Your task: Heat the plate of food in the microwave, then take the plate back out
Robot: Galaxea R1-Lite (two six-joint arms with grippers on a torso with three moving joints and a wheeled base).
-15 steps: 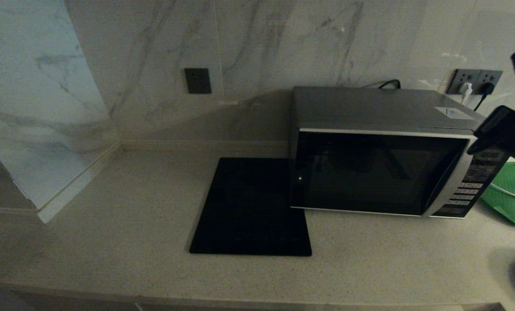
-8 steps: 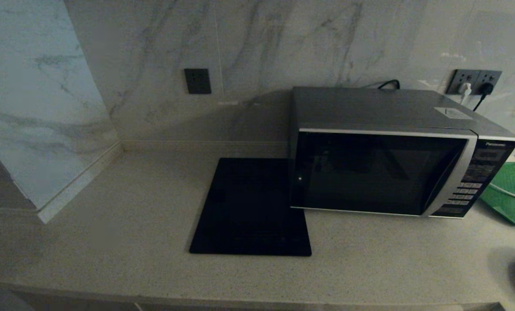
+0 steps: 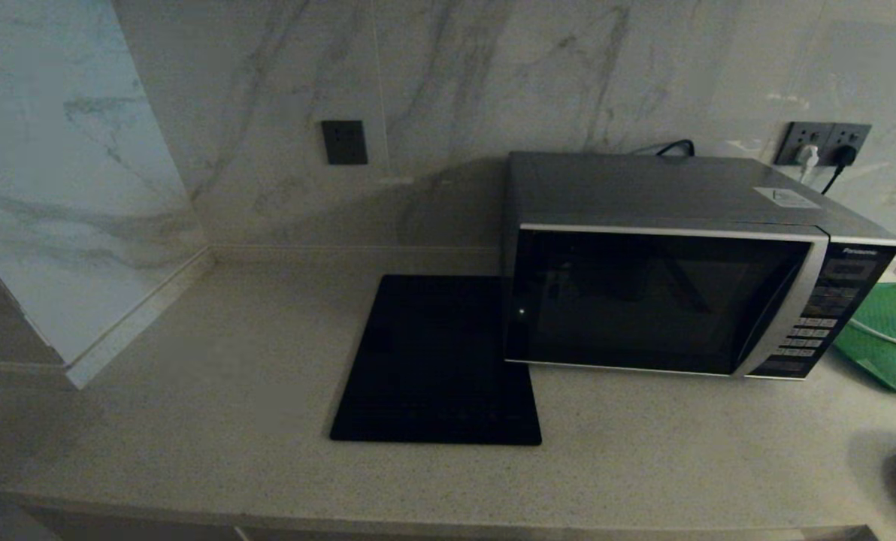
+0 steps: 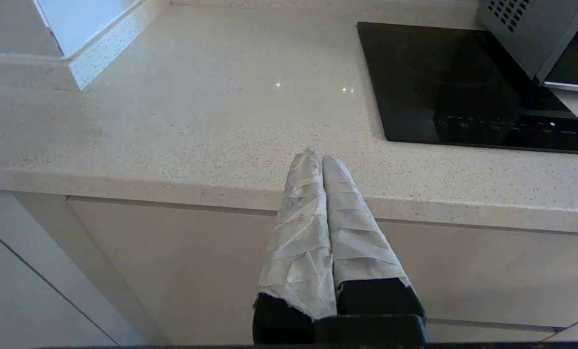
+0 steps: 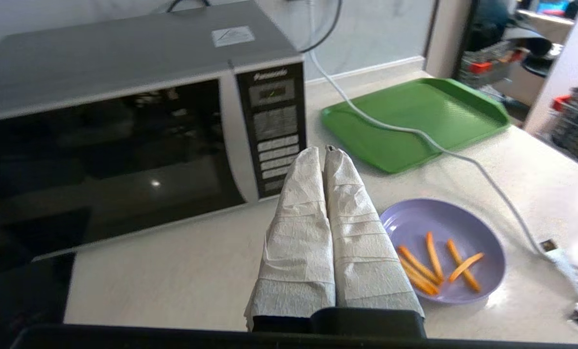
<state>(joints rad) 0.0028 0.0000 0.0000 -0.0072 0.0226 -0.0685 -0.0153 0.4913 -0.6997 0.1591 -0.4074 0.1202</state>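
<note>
Microwave [image 3: 666, 300] sits shut at my two o'clock; plate [image 5: 443, 249] lies at four o'clock, near its panel. Both grippers, right [image 5: 325, 151] and left [image 4: 314, 157], are closed on nothing. I judge the cable [image 5: 463, 157] beside the plate could snag.

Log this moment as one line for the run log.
microwave: door shut | plate of food: on counter, beside right pincer | right pincer: shut, empty | left pincer: shut, parked at counter edge
</note>
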